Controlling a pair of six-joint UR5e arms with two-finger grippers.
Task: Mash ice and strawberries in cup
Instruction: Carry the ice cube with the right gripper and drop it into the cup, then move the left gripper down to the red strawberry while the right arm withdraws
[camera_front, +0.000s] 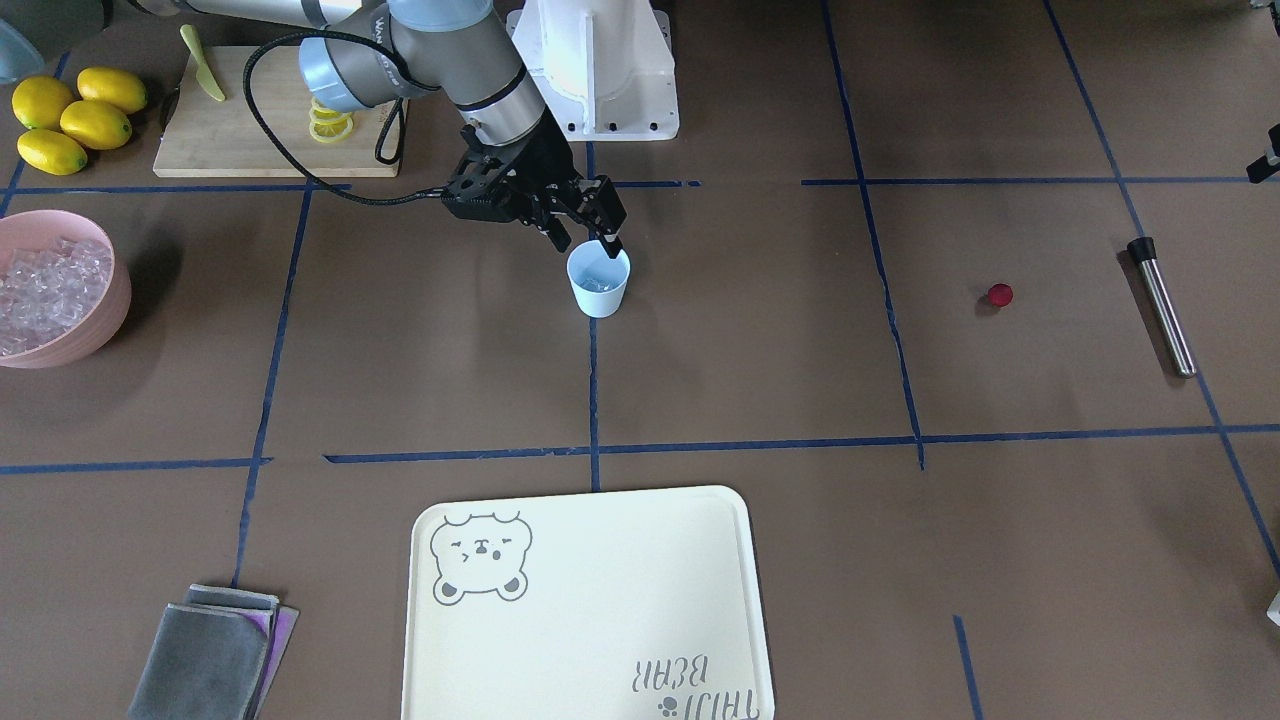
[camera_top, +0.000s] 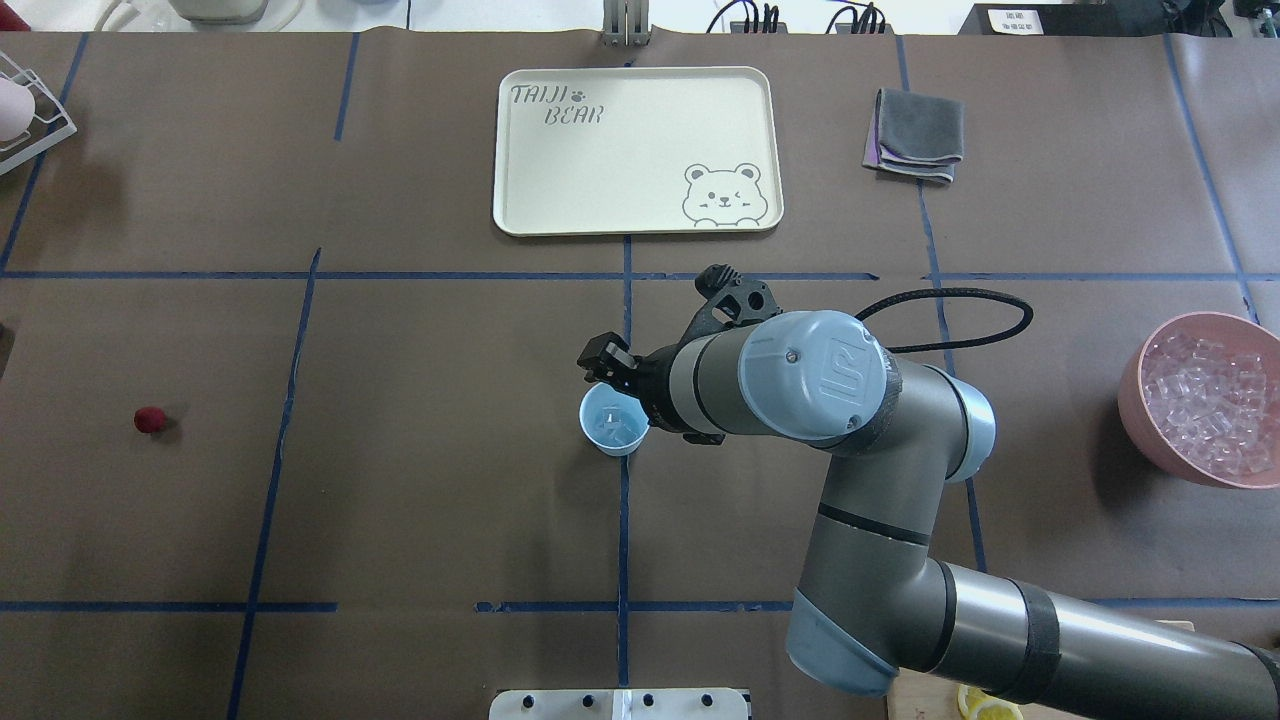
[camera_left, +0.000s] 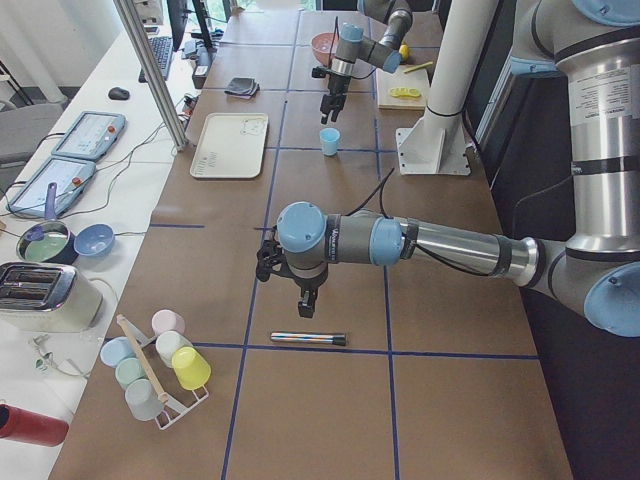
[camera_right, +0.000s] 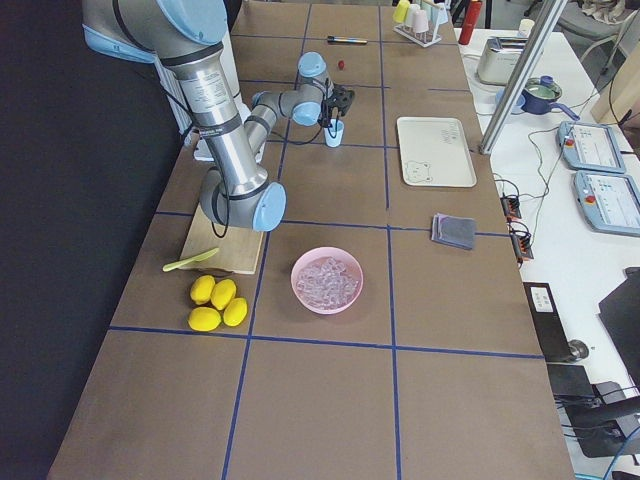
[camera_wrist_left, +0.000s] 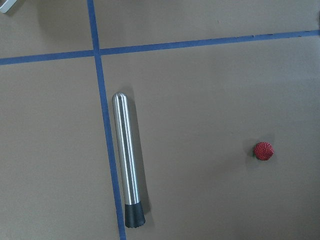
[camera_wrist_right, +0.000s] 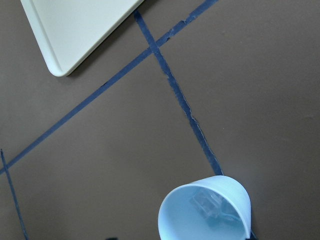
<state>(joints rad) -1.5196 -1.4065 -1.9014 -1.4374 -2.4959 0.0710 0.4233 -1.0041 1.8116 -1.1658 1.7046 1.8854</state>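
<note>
Inside the cup (camera_front: 599, 285) lies ice (camera_wrist_right: 207, 202), the right gripper (camera_front: 588, 243) above its rim, jaws spread and empty. Well apart, the strawberry (camera_front: 1000, 294) and metal muddler (camera_front: 1162, 305) lie untouched; mashing remains.

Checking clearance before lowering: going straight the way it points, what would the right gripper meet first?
Most likely the cup: the right gripper points down just above its mouth, so a finger would meet the rim or the ice inside.
</note>
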